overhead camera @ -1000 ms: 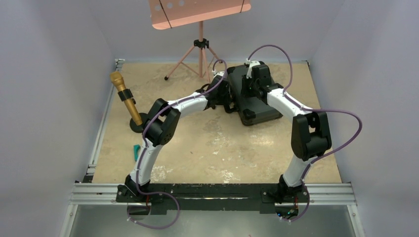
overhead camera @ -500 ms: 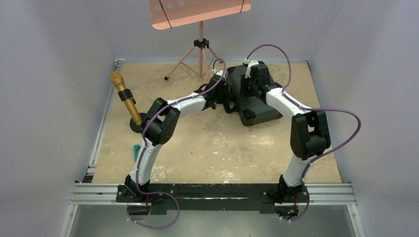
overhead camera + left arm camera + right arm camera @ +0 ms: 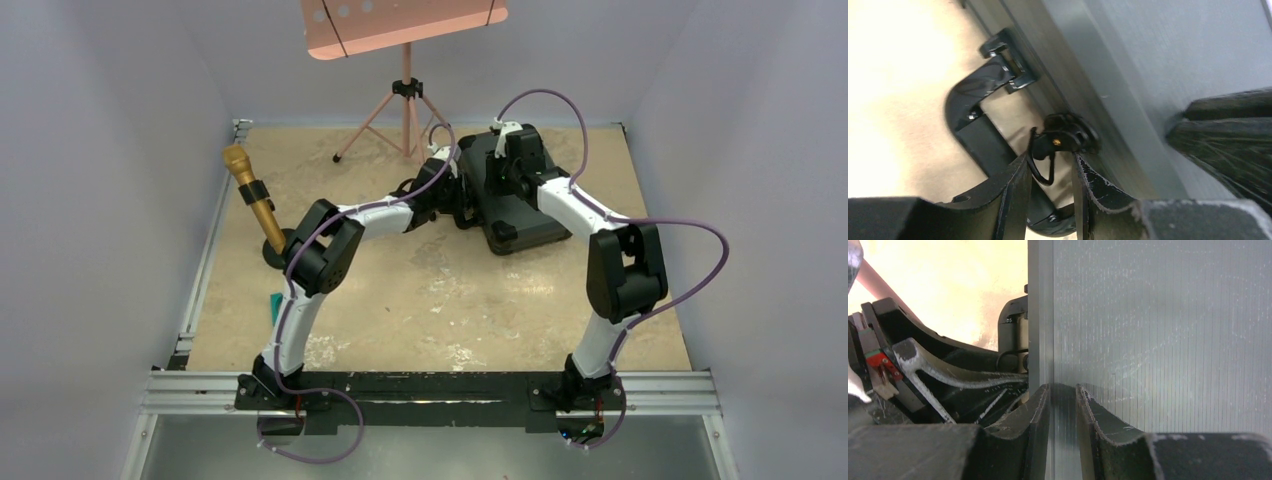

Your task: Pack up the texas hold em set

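The black hard case (image 3: pixel 520 215) lies shut at the back right of the table; chips, decks and button are hidden. My left gripper (image 3: pixel 462 195) is at the case's left side. In the left wrist view its tips (image 3: pixel 1050 160) are nearly shut around the wire loop of a black latch (image 3: pixel 1068 137), beside the case handle (image 3: pixel 983 95). My right gripper (image 3: pixel 505 165) rests on top of the lid. In the right wrist view its tips (image 3: pixel 1063 387) are at the ribbed grey lid (image 3: pixel 1158 315), part open, with its edge between them.
A gold microphone (image 3: pixel 255 205) stands on a round base at the left. A small teal piece (image 3: pixel 275 308) lies near the left edge. A pink music stand (image 3: pixel 405 20) on a tripod stands at the back. Grey walls enclose the table.
My left forearm has shifted slightly toward the front, closer along the case's left side. The right arm and the case have hardly moved.
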Motion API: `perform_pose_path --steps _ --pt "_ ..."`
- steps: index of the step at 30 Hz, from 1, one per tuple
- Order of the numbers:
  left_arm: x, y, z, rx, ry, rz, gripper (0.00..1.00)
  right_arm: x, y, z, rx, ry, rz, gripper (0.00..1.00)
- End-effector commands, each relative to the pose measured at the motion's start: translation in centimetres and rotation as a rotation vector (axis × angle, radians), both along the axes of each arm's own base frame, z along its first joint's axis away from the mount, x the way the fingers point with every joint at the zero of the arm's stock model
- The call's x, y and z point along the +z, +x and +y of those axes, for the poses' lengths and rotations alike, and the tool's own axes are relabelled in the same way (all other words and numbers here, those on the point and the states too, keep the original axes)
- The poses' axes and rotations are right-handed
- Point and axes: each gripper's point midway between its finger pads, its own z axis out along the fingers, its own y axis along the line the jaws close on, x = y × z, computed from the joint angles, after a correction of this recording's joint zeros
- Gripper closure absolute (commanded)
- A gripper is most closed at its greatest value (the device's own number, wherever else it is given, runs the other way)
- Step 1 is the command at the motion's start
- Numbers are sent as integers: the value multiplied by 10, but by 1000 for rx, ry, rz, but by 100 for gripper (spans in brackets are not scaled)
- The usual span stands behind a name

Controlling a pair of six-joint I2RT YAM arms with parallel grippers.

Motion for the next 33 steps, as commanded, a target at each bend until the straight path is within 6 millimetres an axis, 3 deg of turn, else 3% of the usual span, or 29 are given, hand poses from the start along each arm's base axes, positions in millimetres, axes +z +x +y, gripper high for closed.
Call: perform_pose_path --steps 1,22,33 --pt "70 -4 -31 -87 -159 -151 61 -102 -88 -6 51 -98 433 72" --pt "95 -7 -43 -179 -206 -243 61 -105 -90 -3 62 -106 444 72" --pt "101 -13 -58 -268 -247 -263 70 -108 -92 -3 69 -111 454 72"
